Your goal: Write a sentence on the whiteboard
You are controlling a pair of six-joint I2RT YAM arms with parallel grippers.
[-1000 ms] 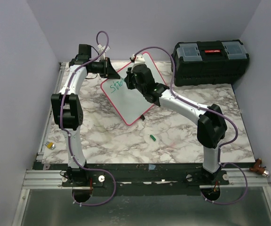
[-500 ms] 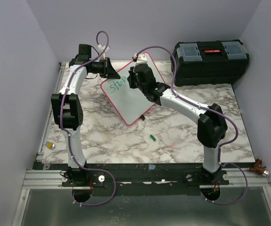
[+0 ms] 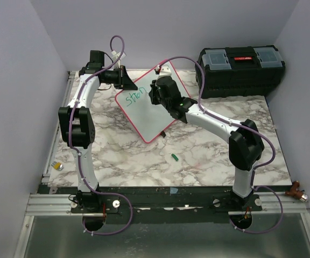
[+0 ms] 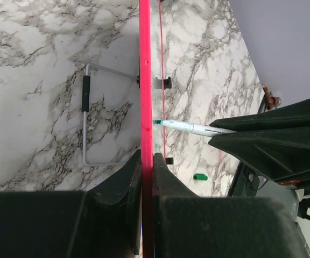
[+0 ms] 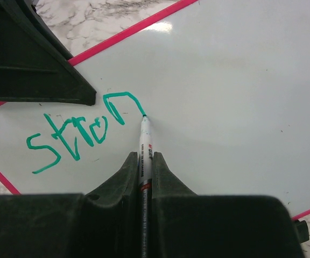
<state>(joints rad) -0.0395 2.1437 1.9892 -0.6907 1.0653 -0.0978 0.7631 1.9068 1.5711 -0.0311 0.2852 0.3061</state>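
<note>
The whiteboard (image 3: 149, 115), white with a pink-red frame, stands tilted on the marble table. My left gripper (image 3: 127, 81) is shut on its upper left frame edge (image 4: 145, 97), seen edge-on in the left wrist view. My right gripper (image 3: 156, 95) is shut on a white marker with a green tip (image 5: 145, 145). The tip touches the board (image 5: 235, 97) at the end of the green letters "stron" (image 5: 74, 134). The marker also shows in the left wrist view (image 4: 190, 127).
A black toolbox (image 3: 241, 70) stands at the back right. A green marker cap (image 3: 174, 157) lies on the table in front of the board. A wire stand (image 4: 87, 129) props the board from behind. A small yellow-and-silver object (image 3: 58, 166) lies at the left edge.
My right gripper has moved right along the board with the marker. The green writing has grown from "stro" to "stron". The left arm has not moved.
</note>
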